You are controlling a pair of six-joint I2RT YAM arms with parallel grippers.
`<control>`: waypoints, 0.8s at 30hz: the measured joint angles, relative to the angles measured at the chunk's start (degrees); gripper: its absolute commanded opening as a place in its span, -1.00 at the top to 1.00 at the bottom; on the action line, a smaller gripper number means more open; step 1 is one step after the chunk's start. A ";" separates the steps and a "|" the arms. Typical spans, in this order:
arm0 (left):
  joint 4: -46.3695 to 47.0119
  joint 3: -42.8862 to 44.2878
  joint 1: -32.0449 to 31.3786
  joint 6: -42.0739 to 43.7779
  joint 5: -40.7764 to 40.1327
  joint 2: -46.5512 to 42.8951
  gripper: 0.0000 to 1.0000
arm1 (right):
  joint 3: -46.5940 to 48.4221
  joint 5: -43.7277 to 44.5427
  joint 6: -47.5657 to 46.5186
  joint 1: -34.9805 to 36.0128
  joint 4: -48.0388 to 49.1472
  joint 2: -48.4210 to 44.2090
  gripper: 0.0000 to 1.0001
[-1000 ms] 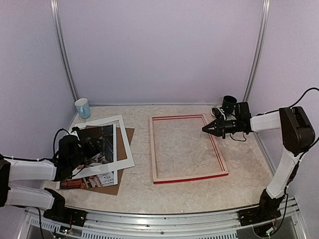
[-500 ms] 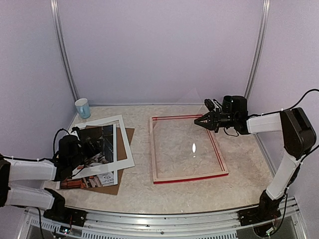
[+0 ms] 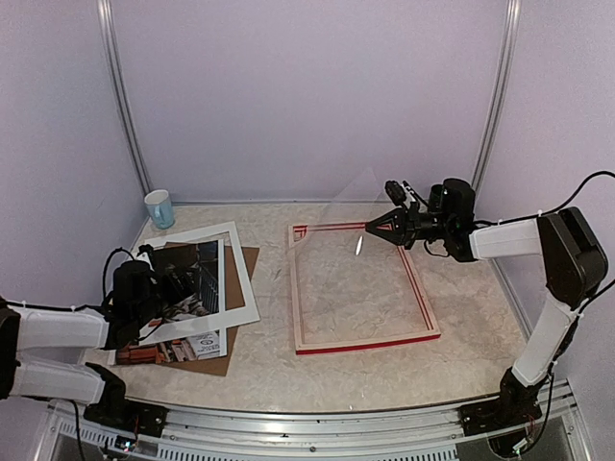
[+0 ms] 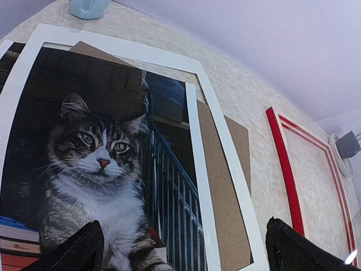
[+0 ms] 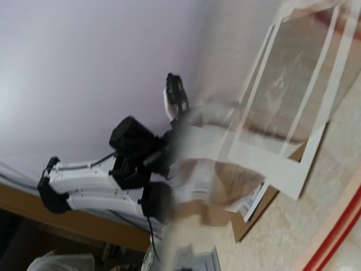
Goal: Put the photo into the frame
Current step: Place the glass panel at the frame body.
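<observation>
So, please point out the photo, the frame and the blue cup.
the photo (image 4: 104,197), left wrist view, on the cat's chest
the frame (image 3: 370,342), top external view, on its near red rail
the blue cup (image 3: 159,209), top external view, on its side

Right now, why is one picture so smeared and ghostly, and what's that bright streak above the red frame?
Right wrist view: the clear sheet in the right claw sits near the lens, smearing the white mat. Top view: the streak is glare on that sheet over the frame. Left wrist view: the photo is sharp, but straight edges bow.
</observation>
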 measured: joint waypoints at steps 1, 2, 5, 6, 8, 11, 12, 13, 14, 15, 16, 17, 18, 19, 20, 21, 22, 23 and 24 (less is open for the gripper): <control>0.00 0.00 0.00 0.00 0.00 0.00 -0.98 | -0.11 -0.17 -0.04 0.44 0.24 0.00 1.00; 0.00 0.00 0.00 0.00 0.00 0.00 -0.98 | -0.20 -0.39 -0.07 0.94 0.52 0.00 1.00; 0.00 0.00 0.00 0.00 0.00 0.00 -0.98 | -0.31 -1.11 -0.79 2.32 1.09 -0.33 1.00; 0.00 0.00 0.00 0.00 0.00 0.00 -0.98 | -0.31 -1.36 -1.42 2.78 0.98 -0.66 1.00; 0.00 0.00 0.00 0.00 0.00 0.00 -0.98 | -0.24 -1.75 -2.86 3.52 0.55 -1.64 0.99; 0.00 0.00 0.00 0.00 0.00 0.00 -0.98 | 0.33 -2.51 -5.40 4.22 -0.72 -3.58 0.99; 0.00 0.00 0.00 0.00 0.00 0.00 -0.98 | 0.63 -2.69 -6.14 4.31 -1.11 -4.13 0.99; 0.00 0.00 0.00 0.00 0.00 0.00 -0.98 | 0.87 -2.80 -6.84 4.42 -1.62 -4.79 0.98; 0.00 0.00 0.00 0.00 0.00 0.00 -0.98 | 1.14 -2.99 -7.78 4.42 -2.27 -5.60 0.98; 0.00 0.00 0.00 0.00 0.00 0.00 -0.98 | 1.51 -3.13 -8.83 4.44 -3.21 -6.27 0.99; 0.00 0.00 0.00 0.00 0.00 0.00 -0.98 | 2.05 -3.15 -10.05 4.44 -4.52 -6.80 0.99; 0.00 0.00 0.00 0.00 0.00 0.00 -0.98 | 2.67 -3.13 -11.43 4.44 -6.21 -7.10 0.99; 0.00 0.00 0.00 0.00 0.00 0.00 -0.98 | 3.48 -3.08 -12.96 4.44 -8.26 -7.21 0.98; 0.00 0.00 0.00 0.00 0.00 0.00 -0.98 | 3.93 -2.86 -14.12 4.44 -9.73 -7.19 0.99; 0.00 0.00 0.00 0.00 0.00 0.00 -0.98 | 4.07 -2.54 -15.26 4.42 -11.13 -6.99 0.98; 0.00 0.00 0.00 0.00 0.00 0.00 -0.97 | 4.02 -2.43 -15.74 4.42 -11.96 -6.58 0.98; 0.00 0.00 0.00 0.00 0.00 0.00 -0.97 | 3.87 -2.29 -16.04 4.39 -12.31 -5.84 0.97; 0.00 0.00 0.00 0.00 0.00 0.00 -0.98 | 3.45 -2.05 -16.17 4.39 -12.44 -4.79 0.96; 0.00 0.00 0.00 0.00 -0.02 0.00 -0.98 | 2.84 -1.88 -16.17 4.37 -12.55 -3.69 0.96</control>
